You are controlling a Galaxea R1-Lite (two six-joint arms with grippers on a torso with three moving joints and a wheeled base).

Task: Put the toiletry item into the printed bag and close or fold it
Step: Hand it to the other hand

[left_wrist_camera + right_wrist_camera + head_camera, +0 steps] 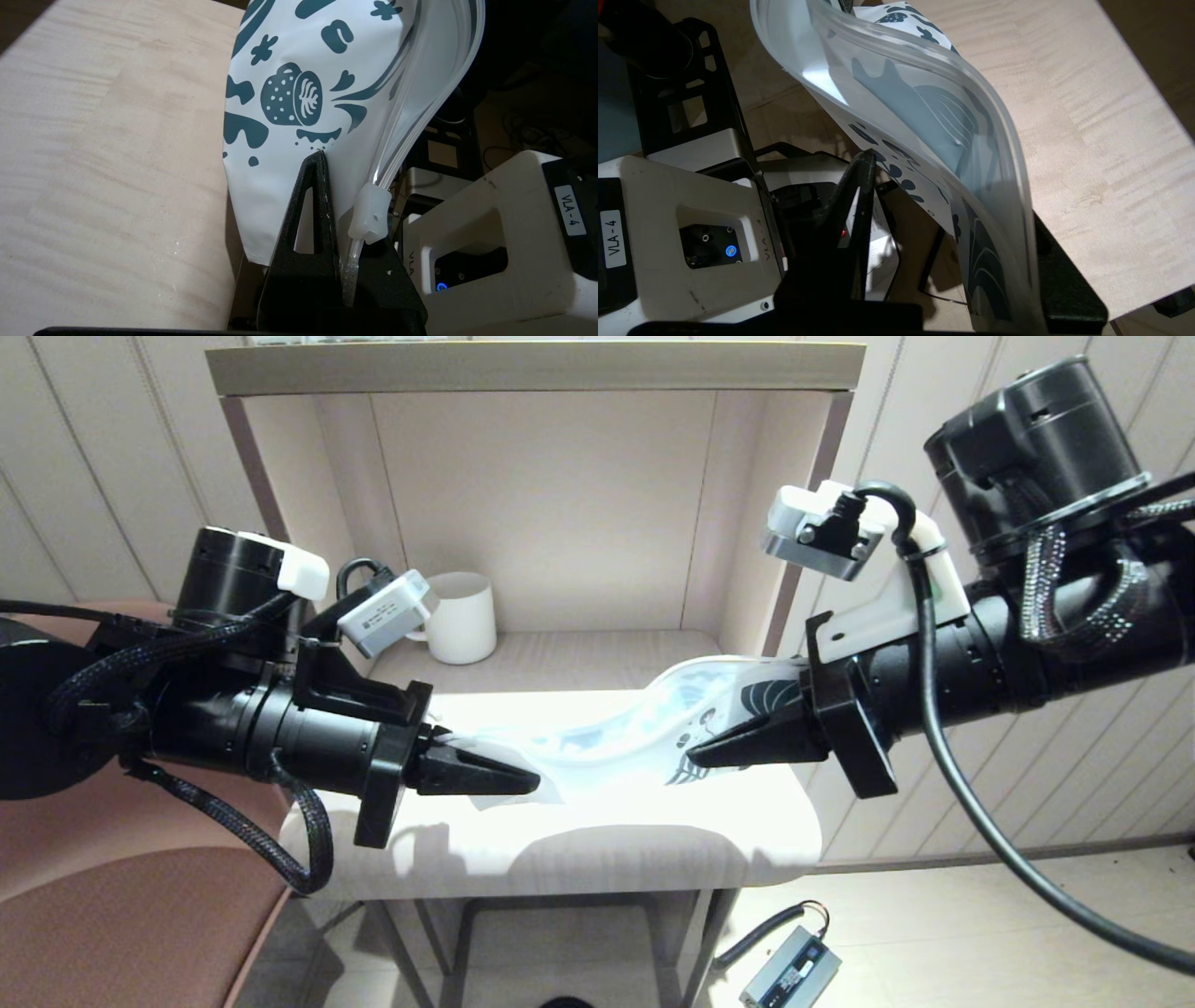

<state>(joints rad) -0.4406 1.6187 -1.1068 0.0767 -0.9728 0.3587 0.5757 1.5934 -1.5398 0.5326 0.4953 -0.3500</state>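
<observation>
The white see-through plastic zip bag with dark blue leaf and flower prints (653, 728) hangs in the air above the pale wooden tabletop (616, 831), stretched between the two hands. No words can be read on the bag itself. A white box near each hand has a sticker (571, 210) that says "VLA-4".

The left hand (485, 773) is pinched tight on one end of the bag, just beside the small white zip slider (370, 212). The right hand (738, 745) is closed on the other end, where the big leaf print is. The bag's top edge (971, 107) bends in a curve between them.

A white mug (459, 616) stands at the back of the tabletop, well apart from the bag.
</observation>
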